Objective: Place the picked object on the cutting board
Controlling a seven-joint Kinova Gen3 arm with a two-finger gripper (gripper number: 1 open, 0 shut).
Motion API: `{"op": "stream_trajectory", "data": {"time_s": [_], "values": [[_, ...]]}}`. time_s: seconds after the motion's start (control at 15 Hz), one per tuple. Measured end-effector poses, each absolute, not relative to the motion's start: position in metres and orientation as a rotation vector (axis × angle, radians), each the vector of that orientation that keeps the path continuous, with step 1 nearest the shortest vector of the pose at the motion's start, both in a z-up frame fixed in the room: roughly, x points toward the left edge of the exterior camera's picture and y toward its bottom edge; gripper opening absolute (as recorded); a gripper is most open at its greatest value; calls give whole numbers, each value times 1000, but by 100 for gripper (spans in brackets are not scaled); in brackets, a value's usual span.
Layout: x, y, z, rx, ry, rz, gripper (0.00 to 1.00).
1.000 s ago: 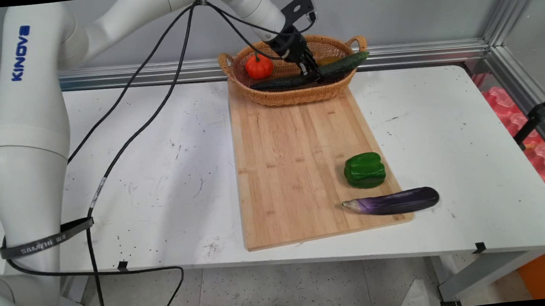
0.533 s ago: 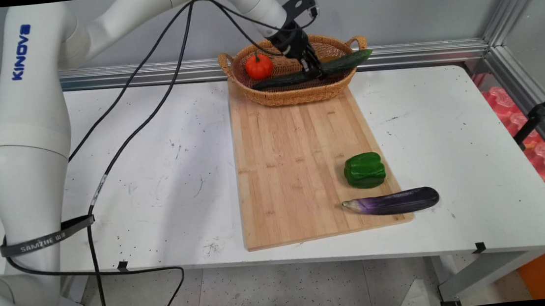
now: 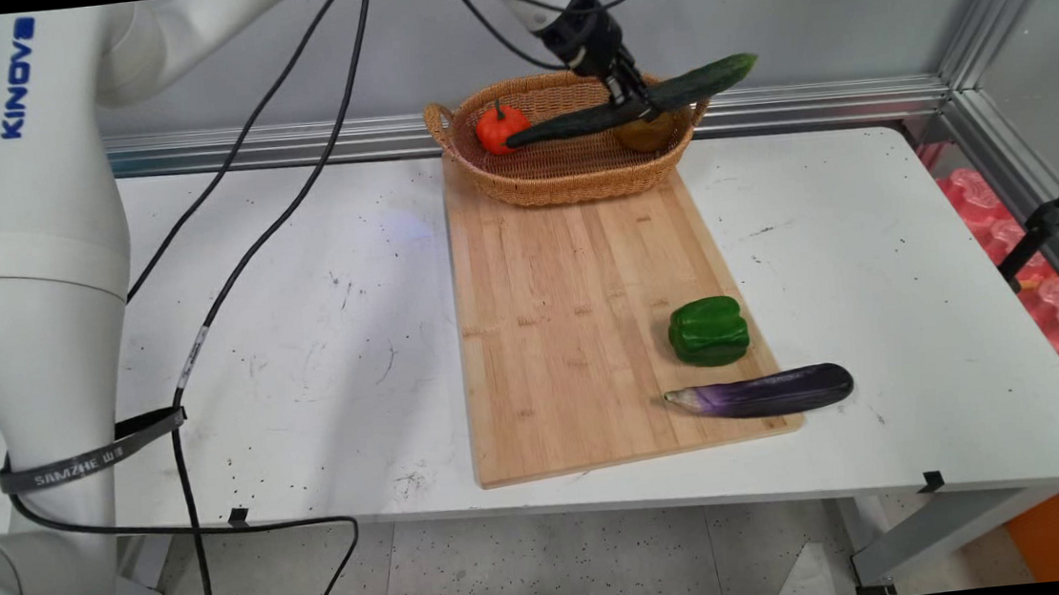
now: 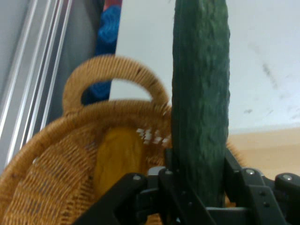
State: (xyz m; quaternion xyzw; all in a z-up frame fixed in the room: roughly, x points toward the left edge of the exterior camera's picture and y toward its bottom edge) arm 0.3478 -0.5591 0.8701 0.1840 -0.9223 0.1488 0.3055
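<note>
The gripper (image 3: 629, 102) is clamped on a dark green cucumber (image 3: 632, 102), held in the air above the wicker basket (image 3: 568, 184) at the tabletop's (image 3: 300, 308) 12 o'clock edge. In the basket lie a small red pumpkin (image 3: 496, 128) and a yellow-brown fruit (image 3: 645, 134). On the wooden cutting board (image 3: 571, 332), toward 5 o'clock, sit a green pepper (image 3: 708, 331) and a purple eggplant (image 3: 758, 392)

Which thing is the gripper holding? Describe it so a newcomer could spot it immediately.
Find the wicker basket at the far end of the wooden cutting board. Just above it, the gripper clamps a cucumber. It is long, dark green and bumpy, unlike the round orange pumpkin in the basket below.
</note>
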Motion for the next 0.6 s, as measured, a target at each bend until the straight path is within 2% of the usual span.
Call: {"op": "stream_trajectory", "data": {"time_s": [0.6], "values": [[281,-503,920,507,-2486,327,0]]}}
